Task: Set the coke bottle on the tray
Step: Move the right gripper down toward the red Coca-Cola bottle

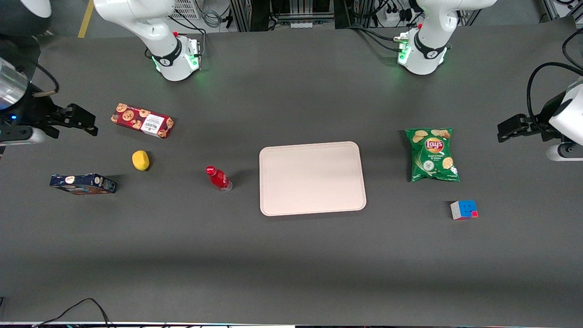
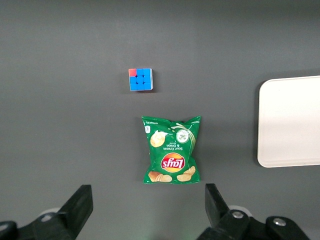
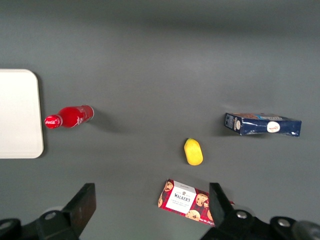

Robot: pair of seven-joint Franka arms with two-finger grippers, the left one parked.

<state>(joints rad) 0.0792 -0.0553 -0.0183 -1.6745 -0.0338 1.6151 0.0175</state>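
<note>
The coke bottle (image 1: 218, 178), small with a red cap and red label, appears to stand upright on the dark table beside the tray (image 1: 312, 177), toward the working arm's end. The tray is pale pinkish-beige and bare. My gripper (image 1: 89, 124) hangs open above the table at the working arm's end, well apart from the bottle, with nothing between its fingers. In the right wrist view the gripper (image 3: 151, 210) frames the table, with the bottle (image 3: 70, 116) and the tray's edge (image 3: 17, 112) some way off.
A red cookie box (image 1: 142, 120) lies closest to my gripper. A yellow lemon (image 1: 140, 160) and a dark blue box (image 1: 83, 183) lie nearer the front camera. A green chip bag (image 1: 432, 155) and a colour cube (image 1: 463, 210) lie toward the parked arm's end.
</note>
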